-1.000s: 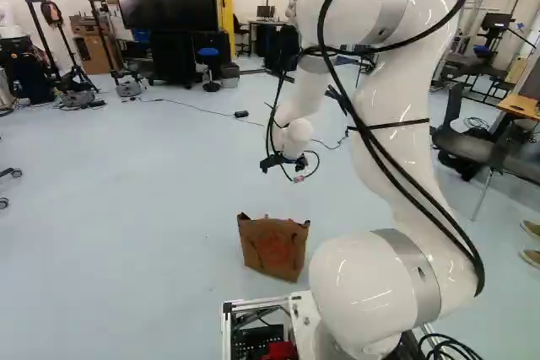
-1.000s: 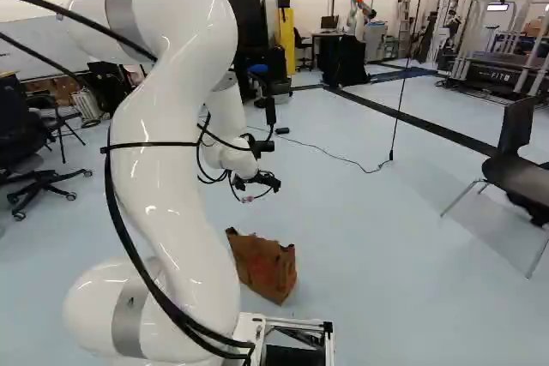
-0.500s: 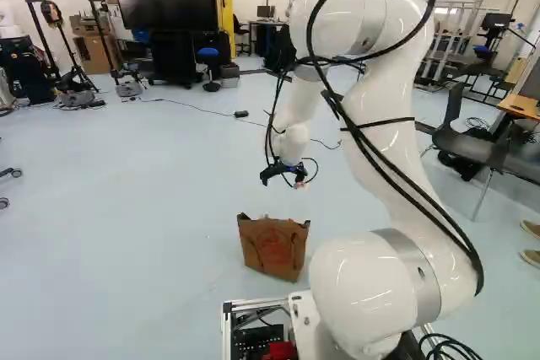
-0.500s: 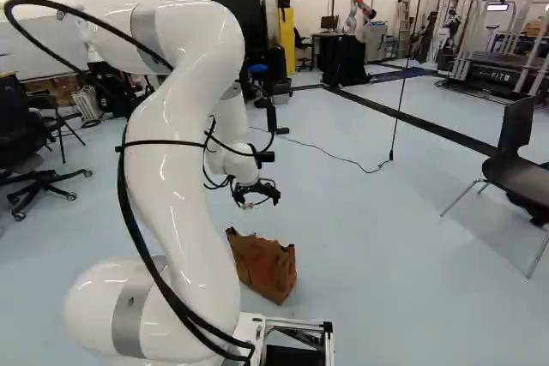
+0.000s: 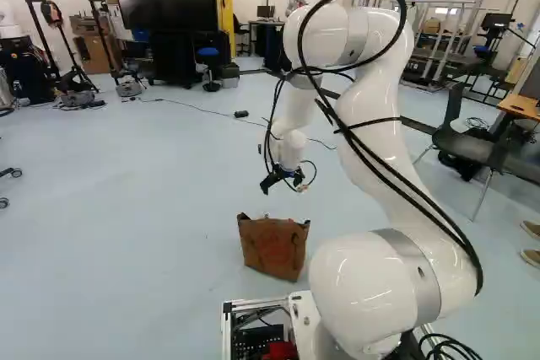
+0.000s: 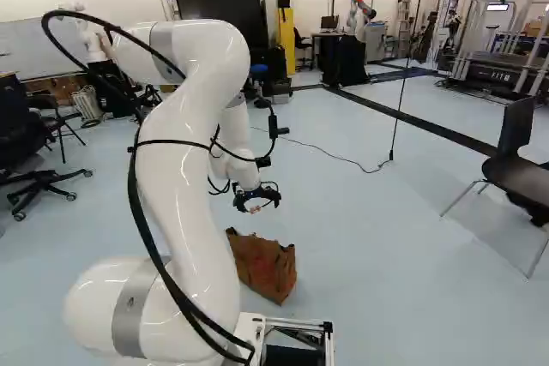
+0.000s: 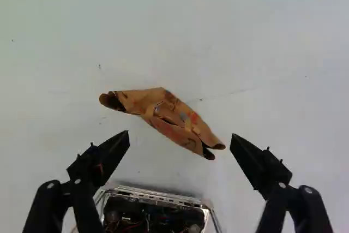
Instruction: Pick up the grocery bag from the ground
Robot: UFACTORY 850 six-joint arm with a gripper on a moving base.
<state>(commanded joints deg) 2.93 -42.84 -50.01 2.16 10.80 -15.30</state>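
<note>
Two spread fingers, with nothing gripped, form our black claw (image 7: 180, 133), which hangs above and slightly beyond a brown paper grocery bag (image 5: 274, 246) with a red print. The bag stands upright on the pale blue floor (image 5: 126, 208), just ahead of the base's silver metal frame (image 7: 155, 192), apparently held up by its own creased walls. Our glossy white arm (image 6: 189, 160) arches forward and bends down at its far end, so that the claw points floorward; we take this as an approach from above. The wrist view shows the bag's narrow mouth running aslant, more along the line joining the fingertips than across it. We therefore judge that the wrist should turn before descending, letting the fingers straddle the thin upper edge; otherwise they may crumple or topple the bag.
</note>
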